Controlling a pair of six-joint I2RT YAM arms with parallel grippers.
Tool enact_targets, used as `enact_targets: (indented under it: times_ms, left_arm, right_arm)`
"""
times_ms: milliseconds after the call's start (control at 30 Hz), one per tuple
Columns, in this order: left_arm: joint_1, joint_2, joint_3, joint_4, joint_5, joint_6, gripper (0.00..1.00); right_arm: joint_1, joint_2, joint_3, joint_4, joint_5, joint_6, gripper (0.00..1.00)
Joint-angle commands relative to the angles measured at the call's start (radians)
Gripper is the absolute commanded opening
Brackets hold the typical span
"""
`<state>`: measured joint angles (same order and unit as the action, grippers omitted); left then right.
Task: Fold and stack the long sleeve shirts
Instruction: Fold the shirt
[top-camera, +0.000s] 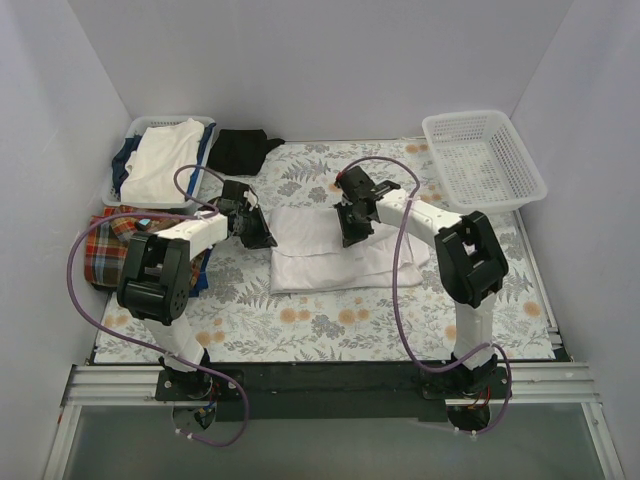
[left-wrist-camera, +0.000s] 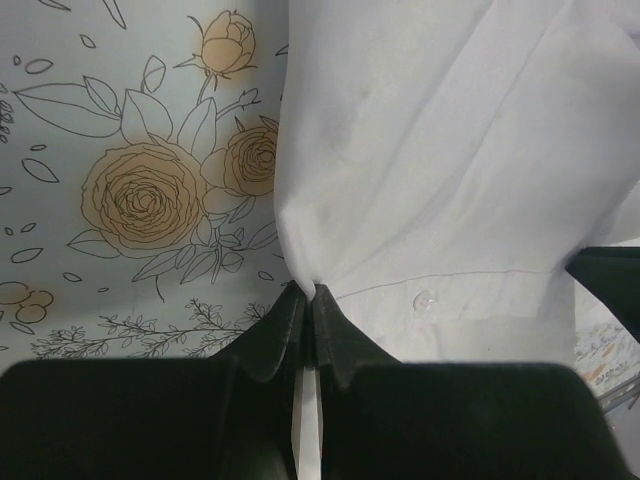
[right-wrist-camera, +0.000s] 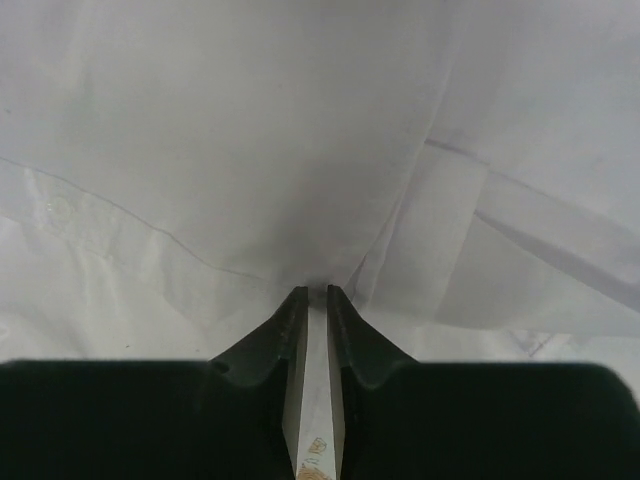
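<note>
Looking down from above, I see the white shirt (top-camera: 320, 255) lying partly folded in the middle of the floral bench (top-camera: 300, 325). At the shirt's left edge the left pincer (left-wrist-camera: 312, 292) is clamped tight on a pinch of its cloth, near a button. Near the shirt's middle the right pincer (right-wrist-camera: 311, 292) has its tips against a fold; its jaws stand a thin slit apart, and I cannot tell whether any cloth is caught between them. The plaid shirt (top-camera: 108, 243) lies crumpled well to the left of the white shirt, partly behind the left arm. Beyond the white shirt's far left corner, a black garment (top-camera: 240, 150) lies beside a basket (top-camera: 208, 122) of clothes.
</note>
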<state>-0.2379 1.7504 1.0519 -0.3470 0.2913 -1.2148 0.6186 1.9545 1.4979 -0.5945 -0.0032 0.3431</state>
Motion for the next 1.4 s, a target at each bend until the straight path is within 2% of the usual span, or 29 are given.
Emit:
enact_targets:
  times_ms: [0, 233, 567, 667, 700, 767, 800, 900, 933, 1000, 1200, 1367]
  left_arm:
    - [0.003, -0.065, 0.068, -0.066, -0.040, 0.040, 0.00]
    - [0.003, -0.100, 0.150, -0.133, -0.024, 0.066, 0.00]
    - [0.002, -0.132, 0.339, -0.245, 0.011, 0.083, 0.00]
    - [0.003, -0.127, 0.376, -0.254, 0.051, 0.077, 0.00]
    - [0.003, -0.124, 0.382, -0.254, 0.074, 0.077, 0.00]
    - [0.003, -0.127, 0.385, -0.257, 0.075, 0.078, 0.00]
    - [0.003, -0.135, 0.382, -0.257, 0.074, 0.081, 0.00]
    - [0.003, -0.144, 0.387, -0.268, 0.071, 0.095, 0.00]
    - [0.002, -0.144, 0.388, -0.273, 0.075, 0.101, 0.00]
    - [0.003, -0.146, 0.395, -0.273, 0.078, 0.103, 0.00]
    - [0.003, -0.147, 0.396, -0.267, 0.100, 0.107, 0.00]
    - [0.003, -0.166, 0.392, -0.273, 0.063, 0.109, 0.00]
  right_arm:
    - [0.009, 0.060, 0.045, 0.010, -0.030, 0.011, 0.17]
    - [0.032, 0.197, 0.117, 0.022, -0.104, 0.002, 0.13]
    - [0.064, 0.290, 0.215, 0.048, -0.227, 0.008, 0.13]
    - [0.078, 0.313, 0.268, 0.050, -0.233, 0.011, 0.15]
    - [0.078, 0.308, 0.272, 0.047, -0.216, 0.017, 0.21]
    - [0.073, 0.261, 0.265, 0.047, -0.140, 0.022, 0.25]
    - [0.070, 0.206, 0.253, 0.048, -0.109, 0.025, 0.32]
    - [0.047, 0.088, 0.200, 0.048, -0.003, 0.037, 0.41]
    - [0.040, 0.060, 0.185, 0.048, 0.062, 0.037, 0.43]
    - [0.007, -0.015, 0.134, 0.044, 0.092, 0.056, 0.46]
    - [-0.115, -0.164, -0.080, 0.028, 0.143, 0.102, 0.50]
    - [-0.184, -0.201, -0.182, 0.028, 0.146, 0.093, 0.50]
